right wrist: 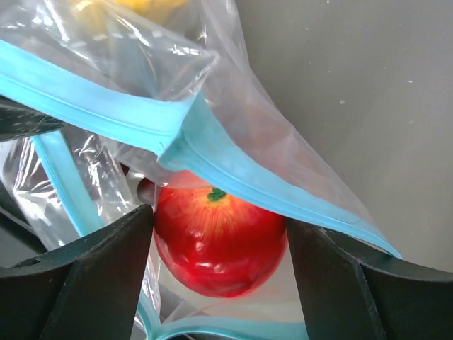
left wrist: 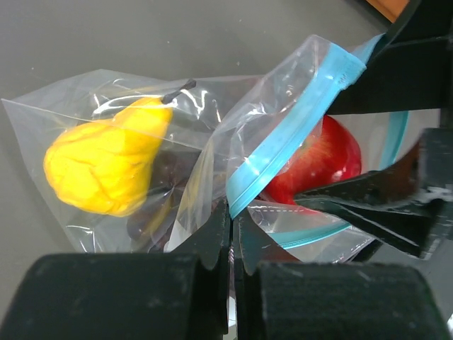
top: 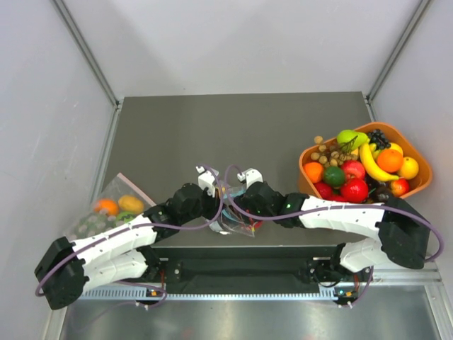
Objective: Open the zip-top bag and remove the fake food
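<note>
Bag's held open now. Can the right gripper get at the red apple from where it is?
Probably yes. The right gripper stands open with a finger on each side of the red apple, while the left gripper pinches the zip-top bag; its teal strip crosses just above.

From above and behind the arm bases we look down on the whole table (top: 233, 127), with the zip-top bag (top: 237, 216) small near its front edge. Our left wrist view sits very close to that bag (left wrist: 212, 163), looking along its own fingers (left wrist: 212, 241) at the blue strip. Our right wrist view is closer still, facing the bag's mouth (right wrist: 212, 156). Both wrist views share the red apple (left wrist: 318, 163) (right wrist: 216, 237).
</note>
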`<state>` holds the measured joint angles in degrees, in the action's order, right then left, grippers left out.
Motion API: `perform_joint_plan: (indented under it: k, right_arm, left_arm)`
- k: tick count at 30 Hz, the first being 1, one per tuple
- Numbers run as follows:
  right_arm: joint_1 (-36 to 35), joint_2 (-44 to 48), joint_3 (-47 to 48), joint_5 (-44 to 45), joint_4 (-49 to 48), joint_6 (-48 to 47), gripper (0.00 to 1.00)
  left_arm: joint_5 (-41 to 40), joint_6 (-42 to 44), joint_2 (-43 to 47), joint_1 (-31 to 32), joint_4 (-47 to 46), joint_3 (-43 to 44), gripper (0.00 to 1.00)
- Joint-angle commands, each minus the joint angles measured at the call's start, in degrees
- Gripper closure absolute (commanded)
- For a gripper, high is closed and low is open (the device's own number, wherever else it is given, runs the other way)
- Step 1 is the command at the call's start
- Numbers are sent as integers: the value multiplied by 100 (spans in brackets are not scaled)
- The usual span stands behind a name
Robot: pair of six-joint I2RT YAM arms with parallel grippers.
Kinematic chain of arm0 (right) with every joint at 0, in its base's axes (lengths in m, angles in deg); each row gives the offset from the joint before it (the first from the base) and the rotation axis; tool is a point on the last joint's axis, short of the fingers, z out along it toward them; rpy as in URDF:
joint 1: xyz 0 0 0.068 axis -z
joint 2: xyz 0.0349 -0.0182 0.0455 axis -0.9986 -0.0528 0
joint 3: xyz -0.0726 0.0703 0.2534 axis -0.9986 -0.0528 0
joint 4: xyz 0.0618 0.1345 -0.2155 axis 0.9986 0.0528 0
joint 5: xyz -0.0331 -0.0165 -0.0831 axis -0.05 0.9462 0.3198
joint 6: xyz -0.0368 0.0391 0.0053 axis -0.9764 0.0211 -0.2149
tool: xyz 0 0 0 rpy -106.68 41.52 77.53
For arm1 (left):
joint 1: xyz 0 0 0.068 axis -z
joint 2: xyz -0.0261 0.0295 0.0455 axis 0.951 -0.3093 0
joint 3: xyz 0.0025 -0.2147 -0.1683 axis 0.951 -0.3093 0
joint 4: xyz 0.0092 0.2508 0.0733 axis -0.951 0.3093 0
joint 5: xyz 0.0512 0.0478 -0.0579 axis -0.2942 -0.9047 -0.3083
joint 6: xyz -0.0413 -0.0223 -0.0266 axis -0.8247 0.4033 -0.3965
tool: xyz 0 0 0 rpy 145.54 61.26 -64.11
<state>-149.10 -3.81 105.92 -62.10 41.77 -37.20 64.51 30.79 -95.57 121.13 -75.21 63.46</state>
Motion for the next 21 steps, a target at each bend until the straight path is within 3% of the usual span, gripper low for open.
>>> perform_joint_plan:
  k: [1, 10, 19, 21]
  right_arm:
    - [-45, -193, -140, -2, -208, 152, 26]
    - [-54, -431, -202, -538, -340, 240, 25]
    - [-80, -229, -289, -854, 134, 311, 23]
    - [-80, -238, -359, -942, 108, 311, 28]
  left_arm:
    - [7, 29, 165, -19, -296, -53, 100]
    - [-10, 38, 191, -19, -278, -53, 100]
    - [-2, 38, 130, -19, -296, -35, 100]
    - [-2, 38, 147, -19, -296, -44, 100]
